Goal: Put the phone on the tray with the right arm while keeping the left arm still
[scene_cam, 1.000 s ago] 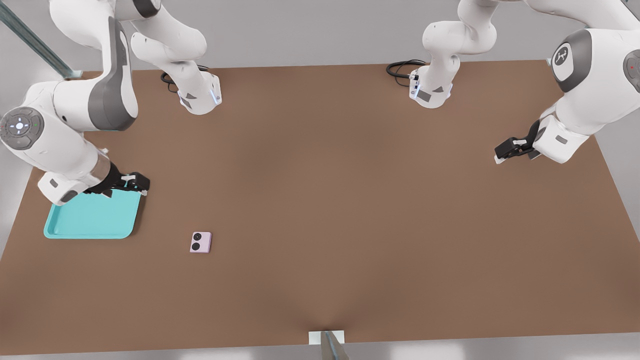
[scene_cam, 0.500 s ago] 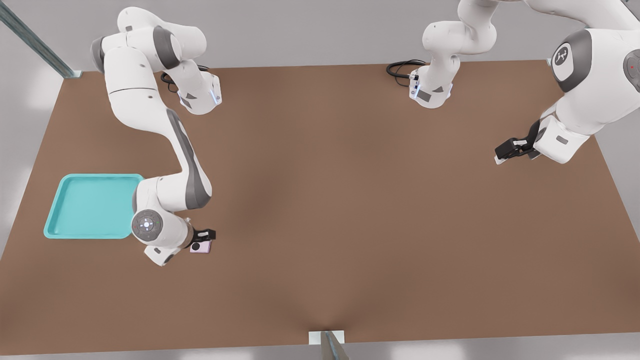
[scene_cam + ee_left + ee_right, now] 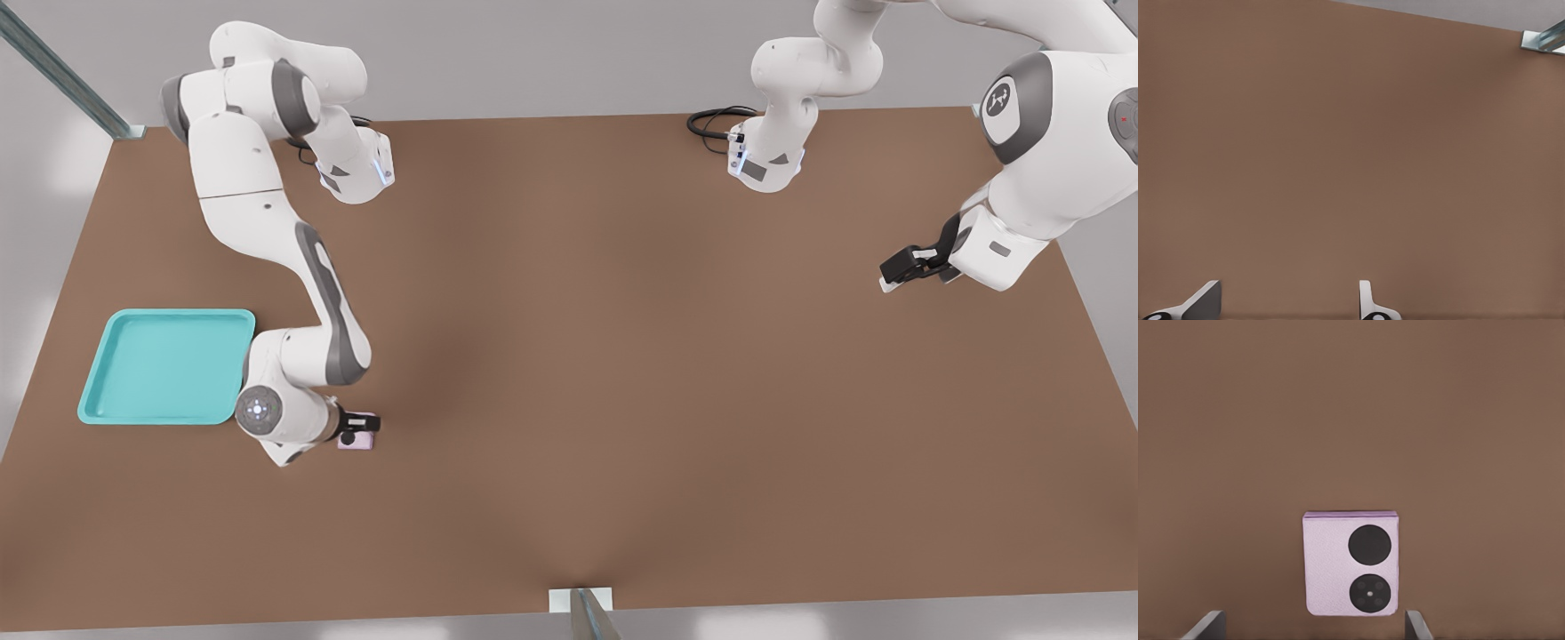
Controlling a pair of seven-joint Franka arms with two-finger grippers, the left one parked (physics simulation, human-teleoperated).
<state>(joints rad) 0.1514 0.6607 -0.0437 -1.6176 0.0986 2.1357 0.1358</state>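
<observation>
The phone (image 3: 357, 442) lies flat on the brown table (image 3: 622, 373), its pale lilac face up with two black circles along one side; in the wrist view the phone (image 3: 1350, 564) sits between the two fingertips (image 3: 1206, 625), which stand wide of its edges and touch neither side. The gripper (image 3: 360, 421) of the right arm (image 3: 307, 356) hangs directly over the phone, jaws spread, grasping nothing.

The tray (image 3: 98, 409) lies on the table near the phone, toward the front view's left, with the arm's wrist between them. Nothing lies in the tray. No writing can be read on the phone or the tray.

Well apart from the phone, at the table's far edge, black cables (image 3: 711, 120) coil beside an arm base.
</observation>
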